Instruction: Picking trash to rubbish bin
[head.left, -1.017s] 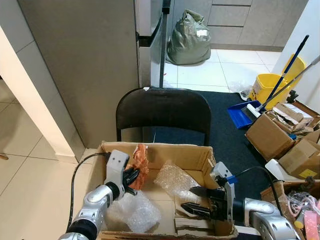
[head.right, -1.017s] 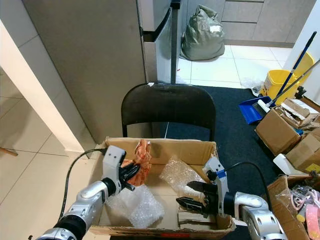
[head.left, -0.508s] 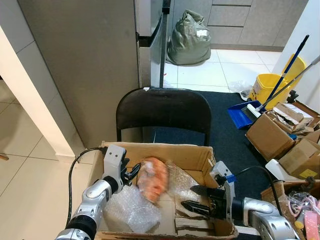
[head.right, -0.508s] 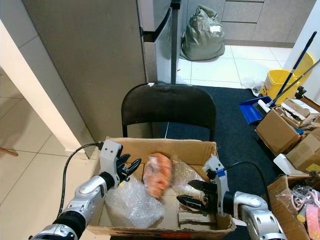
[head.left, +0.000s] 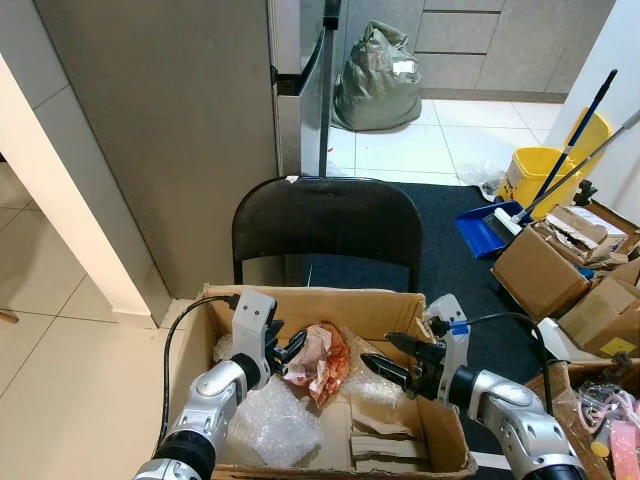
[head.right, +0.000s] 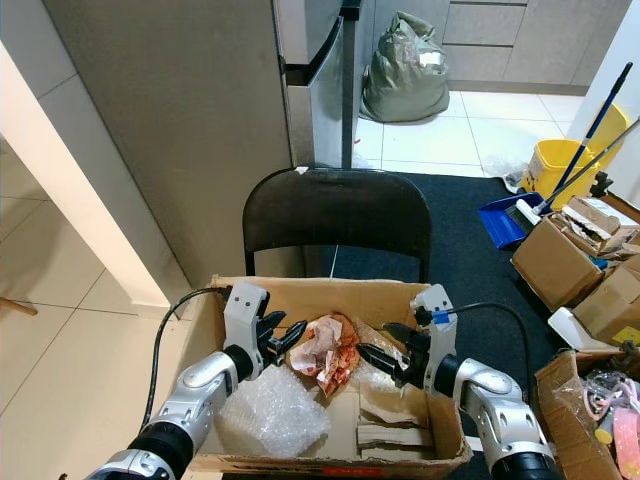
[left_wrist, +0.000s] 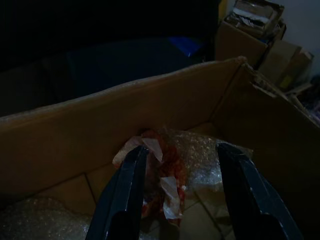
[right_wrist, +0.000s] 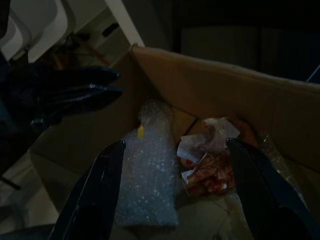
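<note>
A cardboard box (head.left: 300, 300) is seen low in the head views, and both grippers are held over its inside. The left gripper (head.left: 288, 350) is spread wide, with nothing between its fingers; a crumpled red-and-white wrapper (head.left: 317, 358) lies just beyond its fingertips, roughly in line with the gap between the jaws in the left wrist view (left_wrist: 160, 175). The right gripper (head.left: 392, 360) is also wide apart and holds nothing; the same wrapper is found ahead of and between its jaws, near but not touching them. Two pieces of bubble wrap can be counted: one bubble wrap sheet (head.left: 268, 428) below the left gripper, and a second bubble wrap piece (head.left: 362, 365) under the wrapper, between the two grippers. Flat cardboard scraps (head.left: 385, 445) lie on the box floor beneath the right gripper. A black chair (head.left: 327, 225) stands directly behind the box's far wall. Further off, a green rubbish bag (head.left: 378, 80) sits on the tiled floor, a yellow mop bucket (head.left: 535, 172) and a blue dustpan (head.left: 483, 228) are seen on the right, and several more cardboard cartons (head.left: 560, 270) are stacked beside them.
</note>
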